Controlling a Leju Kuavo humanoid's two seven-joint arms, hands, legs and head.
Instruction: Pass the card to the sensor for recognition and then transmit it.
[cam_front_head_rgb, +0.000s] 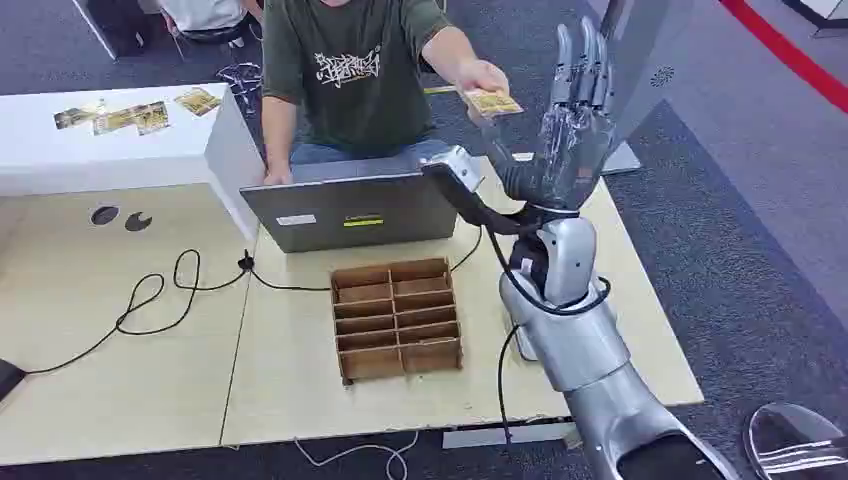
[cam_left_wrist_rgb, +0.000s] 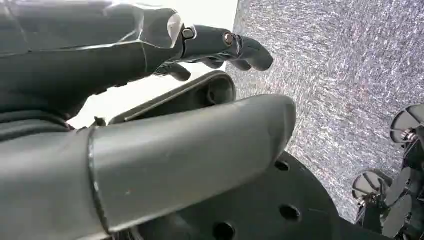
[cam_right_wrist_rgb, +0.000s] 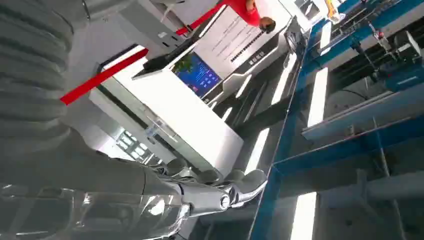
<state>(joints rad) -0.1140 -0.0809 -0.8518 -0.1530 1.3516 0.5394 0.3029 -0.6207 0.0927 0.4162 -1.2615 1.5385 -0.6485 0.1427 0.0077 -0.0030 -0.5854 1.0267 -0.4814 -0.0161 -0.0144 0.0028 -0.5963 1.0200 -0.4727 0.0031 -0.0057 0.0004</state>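
Observation:
A person across the table holds out a yellow card in one hand. My right hand is raised upright just to the right of the card, fingers stretched up and apart, with nothing in it; a small gap separates them. In the right wrist view its fingers point toward the ceiling. My grey wrist camera on its black bracket sits below the card, fixed to my right wrist. My left hand hangs low over carpet, its fingers loosely bent and holding nothing.
A wooden divided box sits mid-table in front of a grey laptop. Black cables run across the left of the table. Several more cards lie on a white counter at back left.

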